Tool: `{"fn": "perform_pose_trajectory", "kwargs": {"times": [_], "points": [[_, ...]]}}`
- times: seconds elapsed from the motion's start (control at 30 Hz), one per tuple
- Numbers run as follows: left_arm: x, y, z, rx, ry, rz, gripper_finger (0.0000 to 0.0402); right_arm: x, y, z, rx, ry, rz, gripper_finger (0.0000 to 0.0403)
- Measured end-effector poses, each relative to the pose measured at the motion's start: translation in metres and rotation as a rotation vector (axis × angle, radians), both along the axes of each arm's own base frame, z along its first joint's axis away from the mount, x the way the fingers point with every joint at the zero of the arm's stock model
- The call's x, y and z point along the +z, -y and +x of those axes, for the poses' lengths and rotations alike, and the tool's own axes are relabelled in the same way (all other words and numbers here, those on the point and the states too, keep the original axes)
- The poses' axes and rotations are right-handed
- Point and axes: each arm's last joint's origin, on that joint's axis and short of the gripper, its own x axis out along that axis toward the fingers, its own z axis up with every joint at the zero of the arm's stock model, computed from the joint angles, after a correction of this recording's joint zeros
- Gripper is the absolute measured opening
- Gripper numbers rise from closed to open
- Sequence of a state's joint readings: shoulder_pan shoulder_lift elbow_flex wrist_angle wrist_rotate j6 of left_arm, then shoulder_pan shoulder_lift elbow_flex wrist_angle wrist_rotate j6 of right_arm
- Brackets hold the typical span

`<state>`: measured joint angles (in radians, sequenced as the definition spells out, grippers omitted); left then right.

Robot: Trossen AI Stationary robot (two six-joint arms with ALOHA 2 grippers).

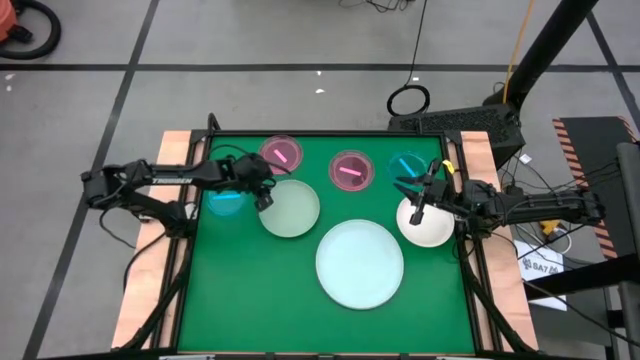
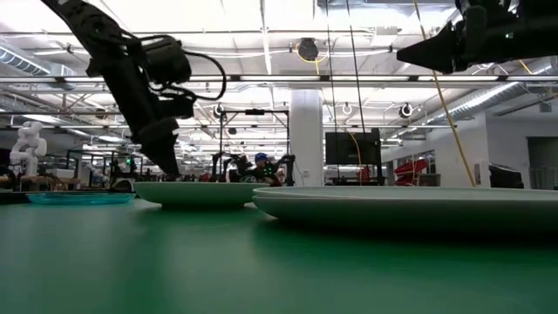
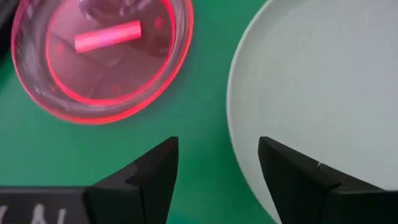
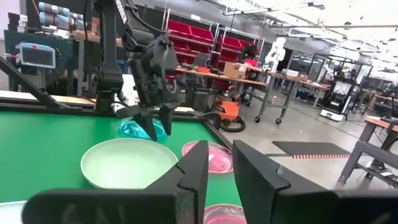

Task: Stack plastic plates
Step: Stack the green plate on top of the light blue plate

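Observation:
A medium pale green plate rests flat on the green table, left of centre. My left gripper is open at its left rim. In the left wrist view the rim lies between my fingers, one over the plate and one over the table. I cannot tell whether they touch it. A large pale mint plate lies near the middle front. A small white plate lies at the right, and my right gripper hangs well above it, empty, with a narrow gap between its fingers.
Two pink plates and a teal plate lie along the far edge. Another teal plate lies under my left arm. Wooden boards border the table's left and right sides.

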<state>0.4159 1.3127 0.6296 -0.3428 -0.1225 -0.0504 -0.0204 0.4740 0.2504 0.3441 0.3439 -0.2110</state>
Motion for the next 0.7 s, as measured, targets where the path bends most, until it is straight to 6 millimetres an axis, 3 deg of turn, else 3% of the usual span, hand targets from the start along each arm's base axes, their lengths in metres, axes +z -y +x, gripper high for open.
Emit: {"fn": "perform_pose_trajectory", "kwargs": {"times": [0.4,0.7], "points": [[-0.03,-0.003,0.013,-0.022,-0.062,-0.07,0.0223,-0.001,0.0,0.0,0.001,-0.01,0.016,0.007],[-0.031,0.005,0.016,-0.056,-0.071,-0.074,0.0202,-0.001,0.0,0.0,0.001,-0.01,0.018,0.007]]}}
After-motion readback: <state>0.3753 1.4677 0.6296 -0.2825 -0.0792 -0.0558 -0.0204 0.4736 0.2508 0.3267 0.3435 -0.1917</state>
